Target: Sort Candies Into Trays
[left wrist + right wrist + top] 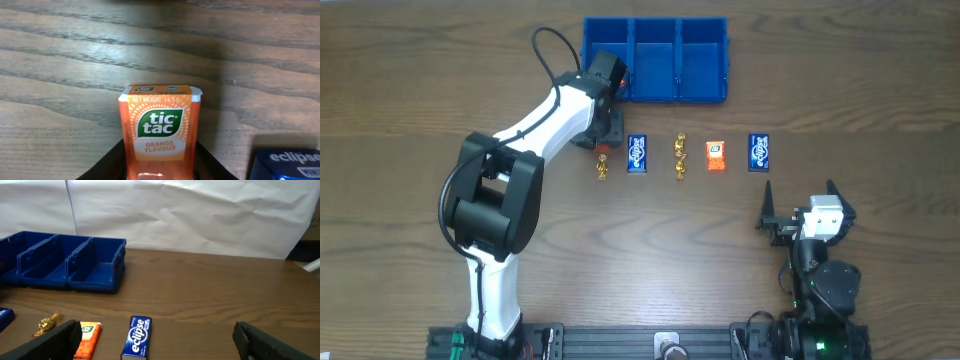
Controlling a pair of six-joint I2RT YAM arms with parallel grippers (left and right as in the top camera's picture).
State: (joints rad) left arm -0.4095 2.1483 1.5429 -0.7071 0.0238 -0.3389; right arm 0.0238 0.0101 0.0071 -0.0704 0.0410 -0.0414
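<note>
Orange candy box (161, 127), pinched in left hand (160, 162); brown wooden surface (75, 60) beneath; blue pack (287, 162) beside it, cut off; right hand (799, 200) spread, white backdrop (200, 215) beyond.

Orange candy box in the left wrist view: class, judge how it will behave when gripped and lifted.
The orange candy box looks stiff and flat-sided, so it probably won't crush in the left gripper. Its glossy faces may slip. Flat sides mean it shouldn't roll.

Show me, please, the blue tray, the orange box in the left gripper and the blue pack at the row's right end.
blue tray (655, 98): top view, its front wall.
orange box (160, 125): left wrist view, its front label.
blue pack (758, 152): top view, its top face.
</note>
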